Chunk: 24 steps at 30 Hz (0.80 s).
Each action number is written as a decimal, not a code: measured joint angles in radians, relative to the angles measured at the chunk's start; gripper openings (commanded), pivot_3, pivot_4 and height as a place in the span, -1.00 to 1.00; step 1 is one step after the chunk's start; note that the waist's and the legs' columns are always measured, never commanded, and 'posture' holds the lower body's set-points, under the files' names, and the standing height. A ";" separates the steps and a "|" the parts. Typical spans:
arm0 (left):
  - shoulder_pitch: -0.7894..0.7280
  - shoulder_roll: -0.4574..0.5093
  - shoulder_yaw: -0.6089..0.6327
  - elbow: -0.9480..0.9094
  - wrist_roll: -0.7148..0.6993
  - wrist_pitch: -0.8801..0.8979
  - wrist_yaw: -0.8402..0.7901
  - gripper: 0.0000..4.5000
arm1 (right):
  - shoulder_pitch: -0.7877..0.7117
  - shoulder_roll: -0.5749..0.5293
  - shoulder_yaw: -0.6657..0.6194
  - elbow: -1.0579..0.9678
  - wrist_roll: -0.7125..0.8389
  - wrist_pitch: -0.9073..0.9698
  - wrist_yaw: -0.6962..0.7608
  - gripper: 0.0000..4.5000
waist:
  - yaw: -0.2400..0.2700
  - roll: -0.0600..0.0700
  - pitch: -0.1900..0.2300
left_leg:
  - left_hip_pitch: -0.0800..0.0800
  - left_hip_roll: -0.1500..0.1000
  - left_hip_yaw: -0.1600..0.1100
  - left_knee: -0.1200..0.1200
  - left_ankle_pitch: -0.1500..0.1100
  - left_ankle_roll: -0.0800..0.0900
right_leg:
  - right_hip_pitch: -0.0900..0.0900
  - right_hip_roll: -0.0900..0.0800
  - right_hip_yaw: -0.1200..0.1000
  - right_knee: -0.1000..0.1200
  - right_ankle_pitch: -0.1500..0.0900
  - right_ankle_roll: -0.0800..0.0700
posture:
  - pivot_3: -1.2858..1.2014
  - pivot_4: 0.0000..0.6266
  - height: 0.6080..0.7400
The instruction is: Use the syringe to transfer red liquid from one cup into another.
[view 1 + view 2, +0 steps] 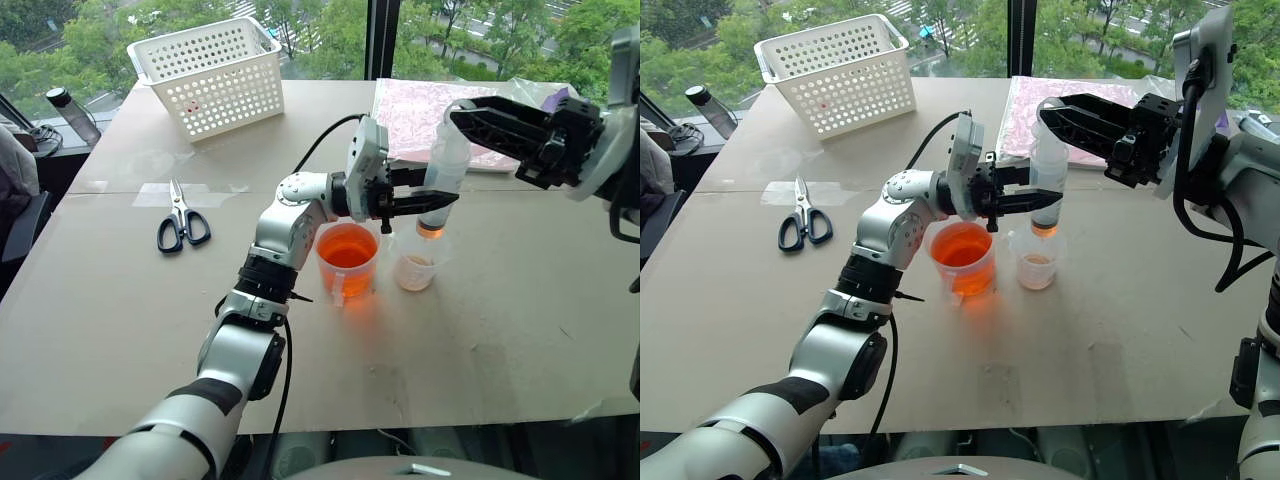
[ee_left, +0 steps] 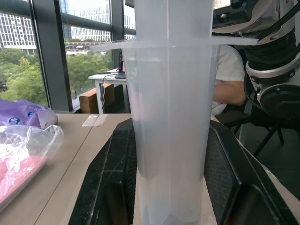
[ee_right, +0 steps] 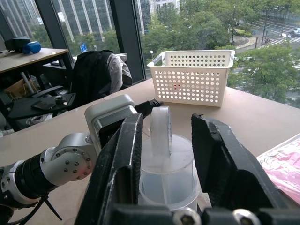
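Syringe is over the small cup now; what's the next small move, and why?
Probably press the plunger down: the left gripper holds the syringe upright, tip over the smaller cup, with the right gripper at the plunger top.

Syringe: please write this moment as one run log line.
syringe upright over smaller cup | left gripper holds barrel | right gripper at plunger

Left gripper (image 1: 432,201) reaches level toward the right, fingers clamped; right gripper (image 1: 470,118) reaches toward the left above it, fingers partly open.
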 measured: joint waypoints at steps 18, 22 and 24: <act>0.000 -0.007 -0.005 0.000 0.018 0.023 -0.001 -0.38 | 0.054 -0.071 0.009 -0.018 -0.029 0.005 0.045 -0.96 | 0.000 0.000 0.000 | 0.000 0.000 0.000 0.000 0.000 0.000 | 0.000 0.000 0.000 0.000 0.000 0.000 | 0.03 -0.52 1.00; 0.000 -0.007 -0.005 0.000 0.018 0.028 -0.002 -0.38 | 0.065 -0.080 0.018 -0.023 -0.032 0.005 0.045 -0.96 | 0.000 0.000 0.000 | 0.000 0.000 0.000 0.001 0.000 0.000 | 0.000 0.000 0.000 0.000 0.000 0.000 | 0.03 -0.52 1.00; 0.000 -0.007 -0.005 -0.001 0.018 0.029 -0.002 -0.38 | 0.070 -0.085 0.021 -0.025 -0.033 0.007 0.045 -0.96 | 0.001 0.000 0.000 | 0.000 0.000 0.000 0.001 0.000 0.000 | 0.000 0.000 0.000 0.000 0.000 0.000 | 0.03 -0.52 1.00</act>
